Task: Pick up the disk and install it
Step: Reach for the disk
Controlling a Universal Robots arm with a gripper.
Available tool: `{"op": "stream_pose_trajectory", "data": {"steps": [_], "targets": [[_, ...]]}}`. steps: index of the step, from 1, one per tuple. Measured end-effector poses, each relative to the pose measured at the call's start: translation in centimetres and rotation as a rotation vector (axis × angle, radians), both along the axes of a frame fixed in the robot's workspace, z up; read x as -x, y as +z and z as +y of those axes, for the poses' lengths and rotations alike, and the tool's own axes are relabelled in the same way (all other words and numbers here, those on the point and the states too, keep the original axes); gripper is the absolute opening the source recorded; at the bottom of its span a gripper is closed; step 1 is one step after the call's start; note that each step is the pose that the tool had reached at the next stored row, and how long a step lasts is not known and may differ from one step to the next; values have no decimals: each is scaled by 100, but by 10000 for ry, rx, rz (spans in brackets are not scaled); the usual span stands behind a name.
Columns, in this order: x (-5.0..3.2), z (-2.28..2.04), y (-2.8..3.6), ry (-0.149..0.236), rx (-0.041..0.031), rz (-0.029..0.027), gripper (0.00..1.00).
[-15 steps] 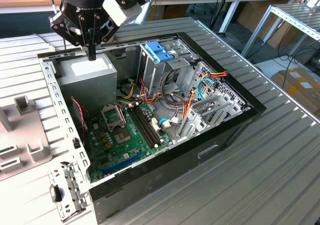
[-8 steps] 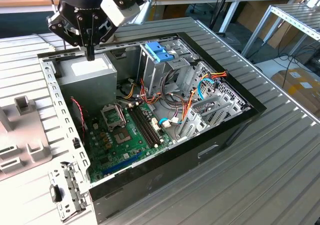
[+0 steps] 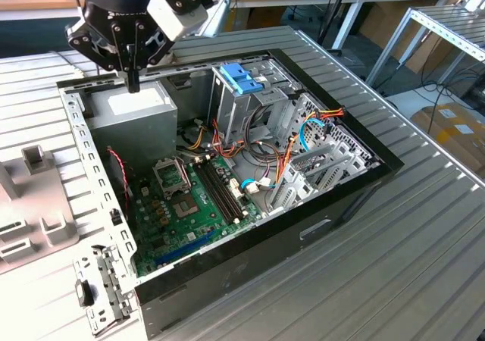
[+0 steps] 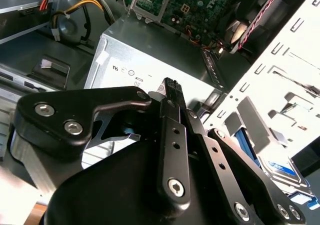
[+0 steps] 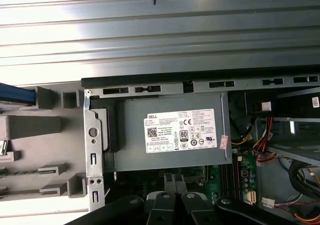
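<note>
My gripper (image 3: 134,83) hangs shut over the grey power supply (image 3: 135,107) in the far corner of the open computer case (image 3: 341,197), at the exterior view's left. Its fingers are pressed together with nothing between them, as both wrist views show (image 5: 174,178) (image 4: 171,85). The disk (image 4: 282,169) lies outside the case beyond the perforated rear panel (image 4: 280,85), its labelled body framed by blue rails. One blue edge of the disk (image 5: 14,94) shows on the grey holder (image 5: 35,125) beside the case.
A tall grey drive cage (image 3: 231,110) with a light blue bracket (image 3: 241,78) stands mid-case. The green motherboard (image 3: 186,204) lies below, with orange and red cables (image 3: 292,148) nearby. A grey fixture (image 3: 30,204) sits at the exterior view's left on the ribbed metal table (image 3: 394,280).
</note>
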State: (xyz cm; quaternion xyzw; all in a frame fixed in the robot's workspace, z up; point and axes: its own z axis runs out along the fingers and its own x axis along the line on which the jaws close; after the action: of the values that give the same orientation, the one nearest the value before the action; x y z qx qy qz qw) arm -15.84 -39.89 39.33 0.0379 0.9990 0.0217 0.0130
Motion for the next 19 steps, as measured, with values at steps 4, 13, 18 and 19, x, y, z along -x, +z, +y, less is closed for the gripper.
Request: {"op": "stream_pose_trajectory", "data": {"steps": [4, 13, 18, 19], "targets": [[27, 0, 0, 0, 0, 0, 11], [65, 0, 0, -1, -1, -1, 11], [91, 0, 0, -1, -1, -1, 11], [101, 0, 0, -1, 0, 0, 11]]}}
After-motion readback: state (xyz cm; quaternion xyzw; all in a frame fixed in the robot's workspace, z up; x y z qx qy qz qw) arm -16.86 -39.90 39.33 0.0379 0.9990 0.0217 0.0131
